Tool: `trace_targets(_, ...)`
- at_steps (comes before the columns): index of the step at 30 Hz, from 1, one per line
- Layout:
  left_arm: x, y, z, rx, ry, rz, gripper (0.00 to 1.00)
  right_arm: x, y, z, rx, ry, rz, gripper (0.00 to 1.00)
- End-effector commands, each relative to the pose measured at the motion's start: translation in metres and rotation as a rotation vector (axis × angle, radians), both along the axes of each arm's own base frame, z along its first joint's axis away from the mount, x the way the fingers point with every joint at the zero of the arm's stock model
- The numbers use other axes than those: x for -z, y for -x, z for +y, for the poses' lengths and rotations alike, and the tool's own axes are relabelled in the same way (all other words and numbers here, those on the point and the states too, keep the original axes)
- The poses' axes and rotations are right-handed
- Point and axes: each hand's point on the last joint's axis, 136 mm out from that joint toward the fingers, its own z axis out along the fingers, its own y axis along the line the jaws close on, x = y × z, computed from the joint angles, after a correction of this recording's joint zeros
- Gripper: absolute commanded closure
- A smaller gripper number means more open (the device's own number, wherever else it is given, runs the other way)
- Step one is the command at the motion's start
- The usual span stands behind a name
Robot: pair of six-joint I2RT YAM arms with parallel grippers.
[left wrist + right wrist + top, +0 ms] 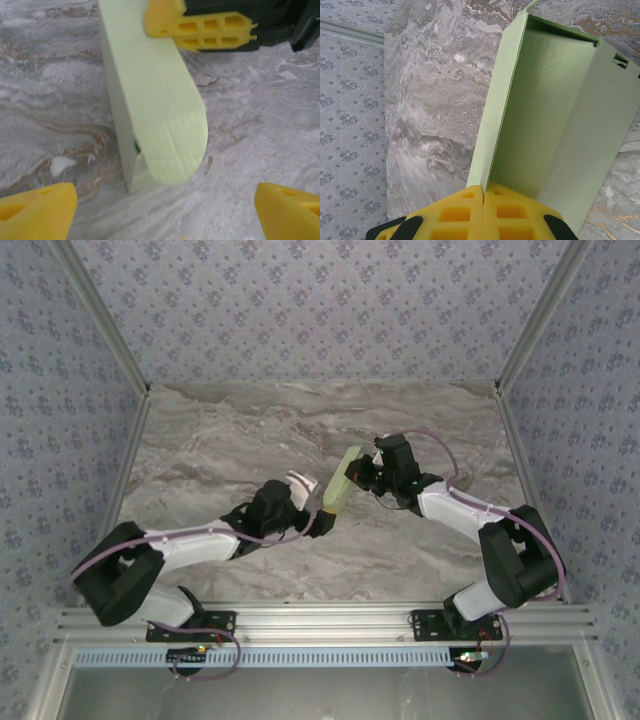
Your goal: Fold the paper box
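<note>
Left fingers [35, 212] spread wide at near corners of left wrist view, nothing between them, no contact with card. Just ahead of left gripper [165, 212], centred on gap: paper box [150, 100], pale green, held slanting, up off marble table [50, 100], rounded flap [175, 145] on near face. Beyond, at box's upper end: right gripper [484, 200], yellow fingers [455, 212] pressed together, pinching one card wall; open box interior past them.

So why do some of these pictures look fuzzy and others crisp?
Left wrist: the left jaws at the bottom corners blur, and the paper box looks slightly soft. Right wrist: crisp, box interior shaded. Top external: even light, no glare.
</note>
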Motion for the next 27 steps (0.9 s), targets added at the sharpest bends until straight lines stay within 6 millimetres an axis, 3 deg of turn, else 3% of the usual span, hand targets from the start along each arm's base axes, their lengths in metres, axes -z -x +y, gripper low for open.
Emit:
trace_targets(1,-0.006,-0.015,-0.019,0.009,-0.064,-0.126,0.07,0.021,0.007,-0.014,0.022,0.097,0.044,0.97)
trace_targets(6,-0.003,-0.024,-0.036,0.003,-0.067,-0.164,0.09,0.022,0.007,-0.015,0.022,0.1,0.044,0.97)
trace_targets(12,0.001,-0.026,-0.043,0.01,-0.047,-0.188,0.3,0.023,0.006,-0.016,0.025,0.1,0.042,0.97)
trace_targets(27,0.006,-0.025,-0.045,0.017,-0.026,-0.2,0.57,0.026,0.008,-0.017,0.026,0.102,0.045,0.97)
